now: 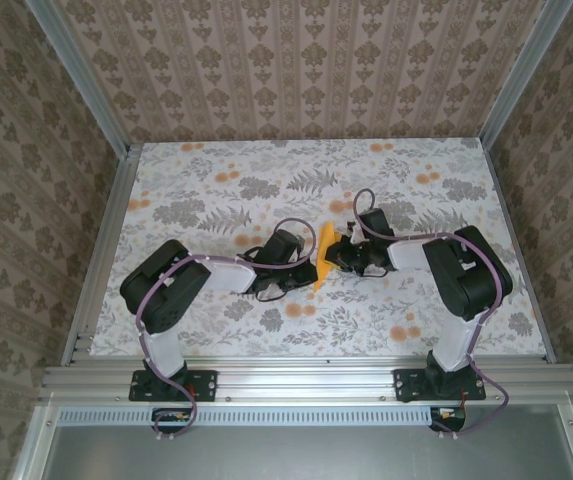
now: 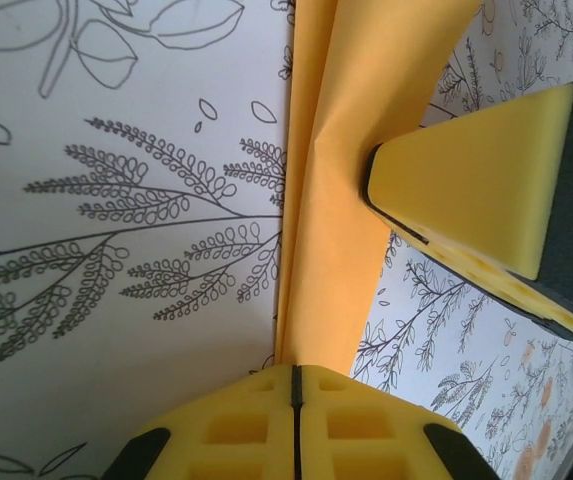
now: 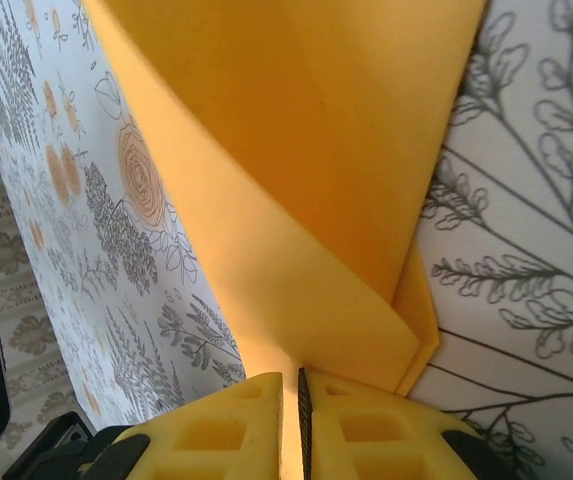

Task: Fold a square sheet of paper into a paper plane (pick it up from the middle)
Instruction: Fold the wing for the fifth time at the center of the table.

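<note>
Paper sheet (image 1: pixel 322 256): overhead a sliver, wrist-side seemingly two-layered

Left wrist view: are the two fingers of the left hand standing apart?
No, the left hand has its yellow pads pressed together at a thin seam, with the orange paper coming out between them.

Both arms bend inward, left tool (image 2: pixel 295 375) pinched closed and right tool (image 3: pixel 291 378) slightly open.
</note>
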`<state>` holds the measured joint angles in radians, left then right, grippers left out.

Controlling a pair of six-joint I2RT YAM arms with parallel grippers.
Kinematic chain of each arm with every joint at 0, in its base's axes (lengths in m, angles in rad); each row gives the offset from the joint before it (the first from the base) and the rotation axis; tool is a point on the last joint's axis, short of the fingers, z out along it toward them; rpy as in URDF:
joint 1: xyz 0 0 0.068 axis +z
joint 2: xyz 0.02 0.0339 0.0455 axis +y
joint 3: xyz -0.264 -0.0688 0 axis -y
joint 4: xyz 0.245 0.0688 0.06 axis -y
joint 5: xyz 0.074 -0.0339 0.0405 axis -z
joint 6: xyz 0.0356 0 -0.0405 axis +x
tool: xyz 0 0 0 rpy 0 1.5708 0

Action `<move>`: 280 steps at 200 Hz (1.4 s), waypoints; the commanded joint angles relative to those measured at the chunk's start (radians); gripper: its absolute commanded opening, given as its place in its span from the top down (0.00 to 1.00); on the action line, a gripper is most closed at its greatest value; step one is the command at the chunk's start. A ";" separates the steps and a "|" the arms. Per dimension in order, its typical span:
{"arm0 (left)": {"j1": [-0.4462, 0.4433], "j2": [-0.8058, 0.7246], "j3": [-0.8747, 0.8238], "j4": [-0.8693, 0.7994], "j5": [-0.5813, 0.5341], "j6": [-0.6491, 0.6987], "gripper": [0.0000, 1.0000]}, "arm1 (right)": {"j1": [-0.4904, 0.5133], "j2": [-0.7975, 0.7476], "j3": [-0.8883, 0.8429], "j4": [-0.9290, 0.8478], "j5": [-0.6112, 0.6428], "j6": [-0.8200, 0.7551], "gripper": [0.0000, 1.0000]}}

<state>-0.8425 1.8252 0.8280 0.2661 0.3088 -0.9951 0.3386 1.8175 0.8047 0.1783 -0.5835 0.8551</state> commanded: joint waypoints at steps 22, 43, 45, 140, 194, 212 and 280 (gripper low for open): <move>0.004 0.031 0.007 -0.096 -0.020 0.021 0.93 | 0.009 -0.012 0.107 -0.125 -0.012 -0.100 0.85; 0.003 0.039 0.013 -0.101 -0.016 0.024 0.93 | 0.009 0.025 0.143 -0.141 -0.017 -0.118 0.86; 0.004 0.039 0.014 -0.101 -0.016 0.023 0.93 | 0.008 0.028 0.147 -0.143 -0.018 -0.119 0.86; 0.003 0.038 0.015 -0.115 -0.012 0.033 0.94 | 0.009 0.184 0.282 -0.150 -0.055 -0.165 0.86; 0.004 0.025 0.016 -0.122 -0.010 0.043 0.94 | 0.008 0.210 0.291 -0.177 -0.023 -0.178 0.86; 0.006 0.000 0.020 -0.133 -0.016 0.052 0.93 | 0.007 0.198 0.289 -0.209 0.007 -0.190 0.86; 0.029 -0.082 0.000 0.031 0.016 0.014 0.87 | 0.008 0.128 0.229 -0.265 0.066 -0.174 0.86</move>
<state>-0.8227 1.7771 0.8421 0.2234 0.3096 -0.9695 0.3470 1.9900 1.0866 -0.0124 -0.5907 0.6792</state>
